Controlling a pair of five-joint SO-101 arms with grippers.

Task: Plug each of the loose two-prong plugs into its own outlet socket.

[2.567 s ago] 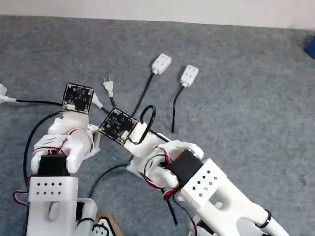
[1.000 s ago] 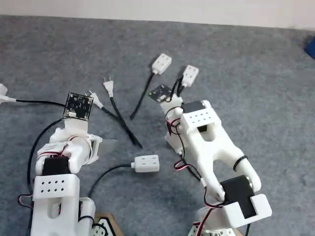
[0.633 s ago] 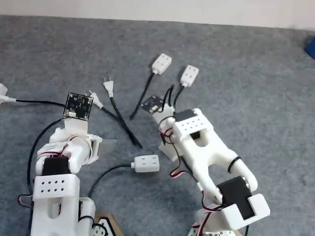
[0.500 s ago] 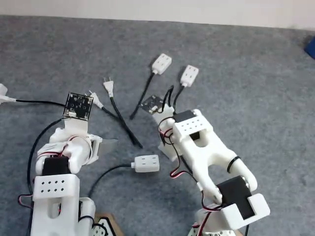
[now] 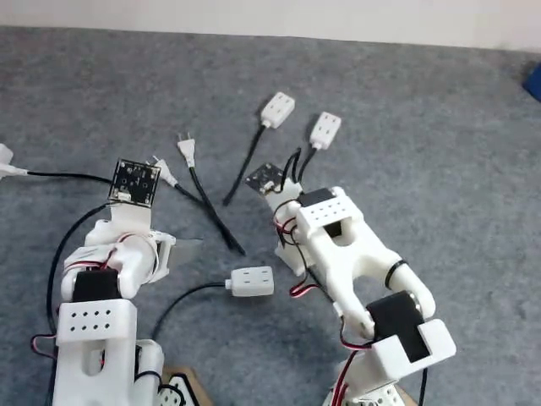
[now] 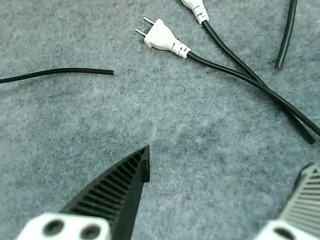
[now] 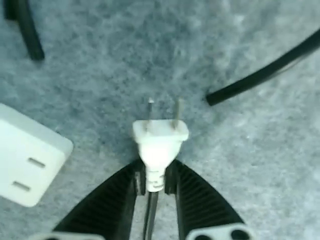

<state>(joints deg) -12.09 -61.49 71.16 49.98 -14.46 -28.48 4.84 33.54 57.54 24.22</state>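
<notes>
- The right arm (image 5: 347, 245) has swung from the table's (image 5: 456, 127) left-centre toward the far sockets (image 5: 277, 109), then eased back slightly. I judge that insertion has not begun.
- The left gripper (image 6: 227, 160) hangs wide open near a loose plug (image 6: 160, 36).
- From above, the wrist covers the grasp. The right wrist view shows the right gripper (image 7: 155, 170) clamped on a two-prong plug (image 7: 160, 137), prongs free, just beside an outlet socket (image 7: 27, 160).

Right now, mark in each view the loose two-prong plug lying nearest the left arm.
High view: loose plug, left of centre, lower of two.
Left wrist view: loose plug, upper middle.
Right wrist view: instead the held plug, in the right gripper.
Shared landmark: crossed black cables.
</notes>
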